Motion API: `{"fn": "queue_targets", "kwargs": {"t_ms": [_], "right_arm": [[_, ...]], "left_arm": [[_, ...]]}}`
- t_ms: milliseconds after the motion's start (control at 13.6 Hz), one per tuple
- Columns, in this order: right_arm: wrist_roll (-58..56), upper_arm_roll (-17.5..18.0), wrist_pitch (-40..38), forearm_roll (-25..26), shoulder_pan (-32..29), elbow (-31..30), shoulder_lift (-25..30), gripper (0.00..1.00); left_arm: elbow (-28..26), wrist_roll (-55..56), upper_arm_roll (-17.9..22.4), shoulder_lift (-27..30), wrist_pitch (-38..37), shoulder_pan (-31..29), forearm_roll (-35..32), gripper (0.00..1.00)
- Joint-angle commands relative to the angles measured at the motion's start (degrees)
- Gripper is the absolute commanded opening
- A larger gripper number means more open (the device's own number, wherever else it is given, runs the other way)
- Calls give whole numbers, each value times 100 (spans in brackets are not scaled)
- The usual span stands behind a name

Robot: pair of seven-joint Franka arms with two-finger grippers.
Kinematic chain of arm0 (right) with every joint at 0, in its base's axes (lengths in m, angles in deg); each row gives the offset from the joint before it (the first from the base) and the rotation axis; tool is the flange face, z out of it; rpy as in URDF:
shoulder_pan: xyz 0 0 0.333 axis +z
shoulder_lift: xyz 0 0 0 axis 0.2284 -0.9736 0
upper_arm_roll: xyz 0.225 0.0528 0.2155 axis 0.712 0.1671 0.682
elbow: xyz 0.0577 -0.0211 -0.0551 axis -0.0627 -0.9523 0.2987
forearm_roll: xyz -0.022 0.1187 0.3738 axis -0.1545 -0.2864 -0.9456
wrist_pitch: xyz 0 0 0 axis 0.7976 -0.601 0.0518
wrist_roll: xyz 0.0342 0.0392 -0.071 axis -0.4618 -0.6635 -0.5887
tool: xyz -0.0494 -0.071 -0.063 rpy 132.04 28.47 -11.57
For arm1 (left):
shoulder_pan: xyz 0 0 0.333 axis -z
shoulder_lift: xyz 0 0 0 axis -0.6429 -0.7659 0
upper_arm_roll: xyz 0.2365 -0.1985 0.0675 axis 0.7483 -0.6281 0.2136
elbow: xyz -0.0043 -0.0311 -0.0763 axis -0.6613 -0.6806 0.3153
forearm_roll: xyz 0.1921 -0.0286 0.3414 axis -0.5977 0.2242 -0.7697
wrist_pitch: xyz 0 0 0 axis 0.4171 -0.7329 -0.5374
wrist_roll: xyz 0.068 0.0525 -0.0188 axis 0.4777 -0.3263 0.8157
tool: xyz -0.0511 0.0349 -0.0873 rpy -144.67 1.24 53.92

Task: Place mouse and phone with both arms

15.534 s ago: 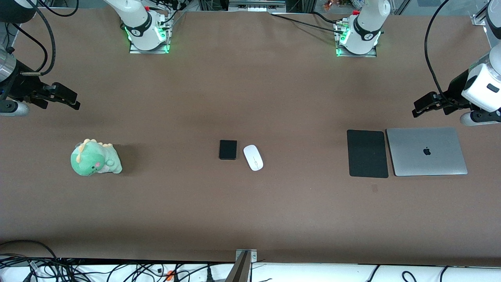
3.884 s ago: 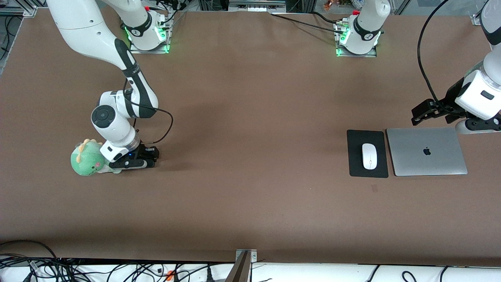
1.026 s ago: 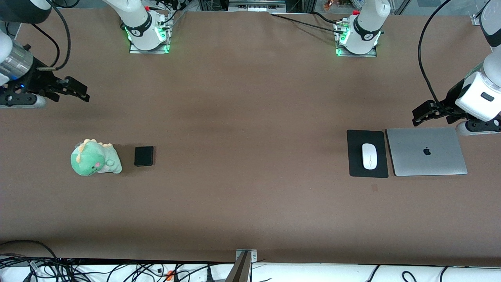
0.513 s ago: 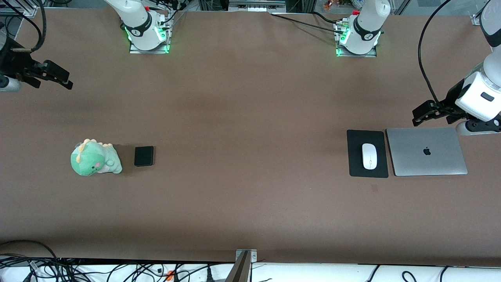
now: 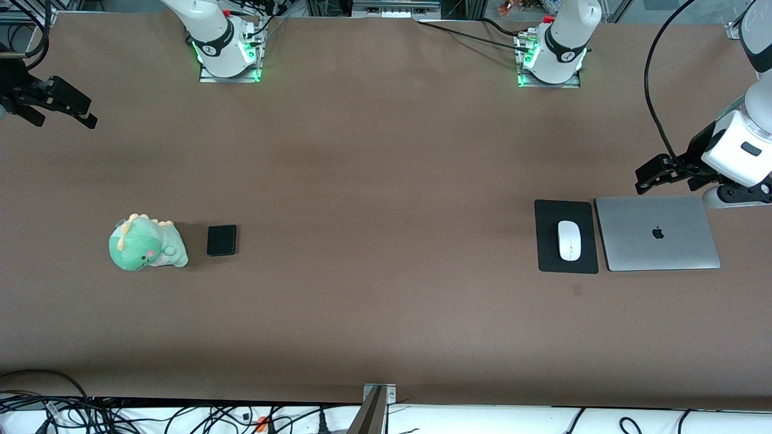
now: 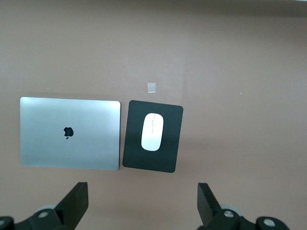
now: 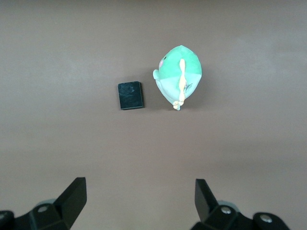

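The white mouse (image 5: 569, 240) lies on a black mouse pad (image 5: 550, 253) beside a closed silver laptop (image 5: 657, 233); it also shows in the left wrist view (image 6: 152, 132). The black phone (image 5: 222, 240) lies flat next to a green dinosaur plush (image 5: 146, 243), and shows in the right wrist view (image 7: 130, 95). My left gripper (image 5: 652, 173) is open and empty, up over bare table by the laptop's corner at the left arm's end. My right gripper (image 5: 69, 108) is open and empty, raised over the right arm's end of the table.
The brown table (image 5: 386, 181) is bare between the phone and the mouse pad. A small pale mark (image 5: 577, 290) lies on the table nearer the front camera than the pad. Cables run along the front edge.
My right gripper has kept rising and pulling back toward its end of the table, away from the phone it left beside the plush. The left arm, mouse and phone have not moved since the phone was set down.
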Motion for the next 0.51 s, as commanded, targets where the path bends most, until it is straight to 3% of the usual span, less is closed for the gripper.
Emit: {"fn": "queue_targets", "kwargs": {"t_ms": [0, 440], "right_arm": [[-8, 108, -32, 58, -89, 143, -154, 100], [-8, 116, 82, 67, -80, 143, -199, 100]], "left_arm": [[106, 38, 13, -14, -88, 31, -45, 100], [106, 38, 13, -14, -88, 31, -45, 100]]}}
